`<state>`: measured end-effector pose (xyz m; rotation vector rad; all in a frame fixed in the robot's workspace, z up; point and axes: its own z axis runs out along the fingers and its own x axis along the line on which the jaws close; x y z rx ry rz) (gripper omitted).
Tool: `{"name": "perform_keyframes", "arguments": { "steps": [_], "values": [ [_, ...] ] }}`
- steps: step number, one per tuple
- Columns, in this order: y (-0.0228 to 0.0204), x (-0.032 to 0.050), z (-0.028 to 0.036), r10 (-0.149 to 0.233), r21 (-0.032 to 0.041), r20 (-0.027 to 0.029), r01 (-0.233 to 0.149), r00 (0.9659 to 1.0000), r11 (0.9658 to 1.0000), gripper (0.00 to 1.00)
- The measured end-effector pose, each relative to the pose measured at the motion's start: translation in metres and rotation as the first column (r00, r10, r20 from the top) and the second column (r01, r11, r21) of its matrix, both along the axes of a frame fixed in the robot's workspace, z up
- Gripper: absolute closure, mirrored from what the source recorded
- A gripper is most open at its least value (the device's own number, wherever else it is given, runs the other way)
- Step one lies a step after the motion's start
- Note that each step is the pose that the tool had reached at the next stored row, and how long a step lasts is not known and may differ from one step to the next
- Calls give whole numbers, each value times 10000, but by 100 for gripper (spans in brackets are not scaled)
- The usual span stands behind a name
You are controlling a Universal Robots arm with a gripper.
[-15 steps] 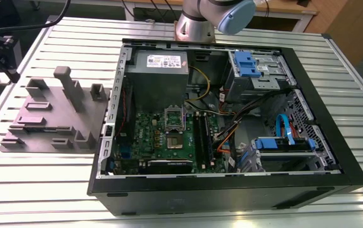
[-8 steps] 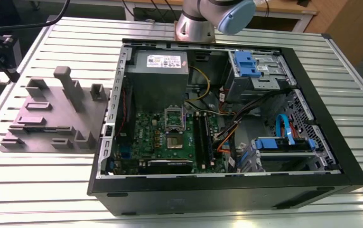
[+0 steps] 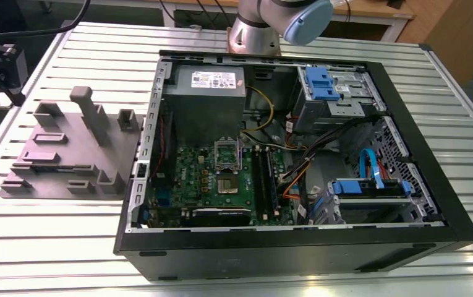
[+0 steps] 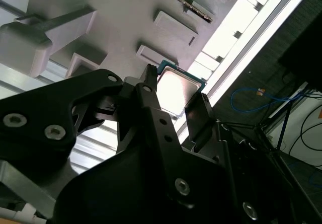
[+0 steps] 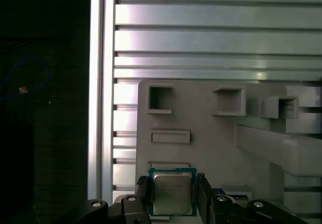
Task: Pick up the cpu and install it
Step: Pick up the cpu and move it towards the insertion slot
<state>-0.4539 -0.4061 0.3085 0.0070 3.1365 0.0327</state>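
In both wrist views the cpu [image 5: 171, 192] [image 4: 177, 89], a small square chip with a silvery top and a green rim, sits between my two black fingers. My gripper [image 5: 172, 186] [image 4: 176, 94] is shut on the cpu, one finger against each side. The chip hangs over the grey block [image 5: 211, 143] [image 4: 115, 38], near the block's corner by the table edge. In the exterior view the grey block [image 3: 71, 148] lies on the table at the exterior view's left. The green board [image 3: 211, 185] with its metal socket frame [image 3: 226, 162] lies inside the open computer case.
The open black computer case [image 3: 418, 185] holds drive cages with blue parts [image 3: 327, 83], cables and a power supply [image 3: 207, 83]. The arm's base [image 3: 257, 31] stands behind the case. The grey block carries upright posts [image 3: 83, 102] and pockets. The slatted table's edge [image 5: 98, 108] borders dark floor.
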Motion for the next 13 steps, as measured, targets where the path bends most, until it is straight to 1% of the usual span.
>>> {"name": "perform_keyframes", "arguments": {
  "steps": [13],
  "values": [
    [1, 0, 49, -15, -1, -1, 15, 10000, 10000, 53]
  ]
}}
